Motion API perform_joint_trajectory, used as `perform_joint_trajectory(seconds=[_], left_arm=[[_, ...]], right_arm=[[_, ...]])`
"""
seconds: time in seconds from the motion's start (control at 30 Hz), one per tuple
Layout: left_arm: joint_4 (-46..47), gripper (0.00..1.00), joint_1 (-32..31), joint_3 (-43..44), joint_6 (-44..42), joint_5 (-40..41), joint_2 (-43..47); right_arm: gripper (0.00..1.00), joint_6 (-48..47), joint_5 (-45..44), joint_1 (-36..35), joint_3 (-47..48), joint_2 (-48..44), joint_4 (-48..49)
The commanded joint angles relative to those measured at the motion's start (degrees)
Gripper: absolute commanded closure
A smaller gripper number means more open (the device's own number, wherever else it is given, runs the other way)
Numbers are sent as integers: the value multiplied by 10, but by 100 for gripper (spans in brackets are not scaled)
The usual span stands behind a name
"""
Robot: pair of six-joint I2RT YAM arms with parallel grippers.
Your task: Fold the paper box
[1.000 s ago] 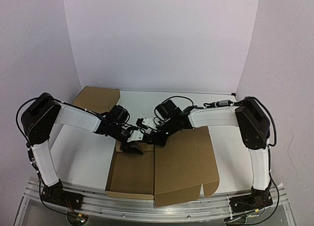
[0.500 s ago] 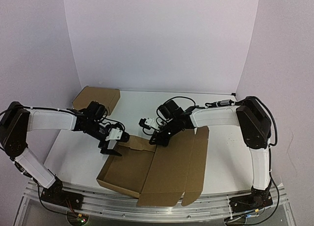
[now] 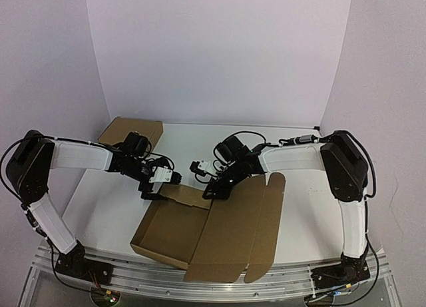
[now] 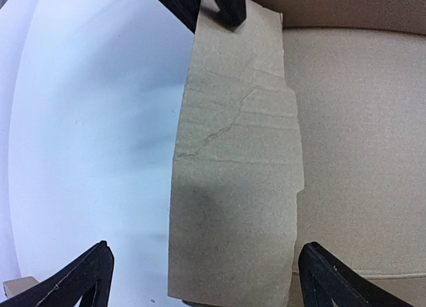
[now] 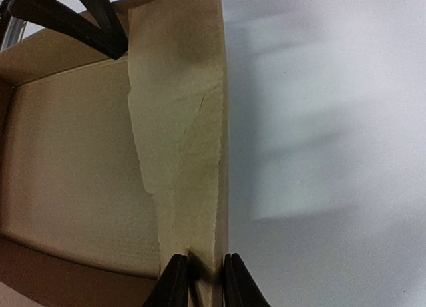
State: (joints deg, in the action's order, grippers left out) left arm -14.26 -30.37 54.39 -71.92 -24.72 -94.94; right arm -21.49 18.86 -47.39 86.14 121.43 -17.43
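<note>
Here, the paper box (image 3: 170, 230) lies open on the white table (image 3: 106, 207), near the front edge.
Its lid panel (image 3: 229, 234) spreads to the right and its back flap (image 4: 233, 187) is raised. A second brown box (image 3: 131, 130) sits far left, well apart. The right gripper (image 5: 201, 284) is slightly open and opening around one end of the back flap; the left gripper (image 4: 200, 284) has its jaws wide apart on both sides of the other end.

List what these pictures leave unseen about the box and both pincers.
- Top external: the right pincer is too small and dark to show whether it grips the paper box.
- Left wrist: the left pincer has its fingers cut off by the bottom edge.
- Top external: the other box is partly hidden behind the left arm.
</note>
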Motion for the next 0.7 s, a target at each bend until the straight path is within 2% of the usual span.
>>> perform_joint_trajectory(seconds=[0.0, 0.07, 0.17, 0.3, 0.5, 0.67], left_arm=[[14, 3, 0, -9, -11, 12, -26], [30, 8, 0, 3, -7, 17, -39], [50, 18, -2, 10, -15, 16, -50], [69, 36, -12, 7, -34, 29, -64], [69, 46, -19, -2, -20, 21, -71], [73, 66, -32, 4, 23, 20, -66]], right_arm=[[73, 26, 34, 4, 24, 14, -59], [65, 42, 60, 11, 43, 26, -62], [59, 63, 92, 19, 67, 48, -63], [57, 72, 99, 20, 84, 67, -63], [54, 72, 93, 20, 99, 70, -63], [59, 95, 58, 18, 120, 94, -63]])
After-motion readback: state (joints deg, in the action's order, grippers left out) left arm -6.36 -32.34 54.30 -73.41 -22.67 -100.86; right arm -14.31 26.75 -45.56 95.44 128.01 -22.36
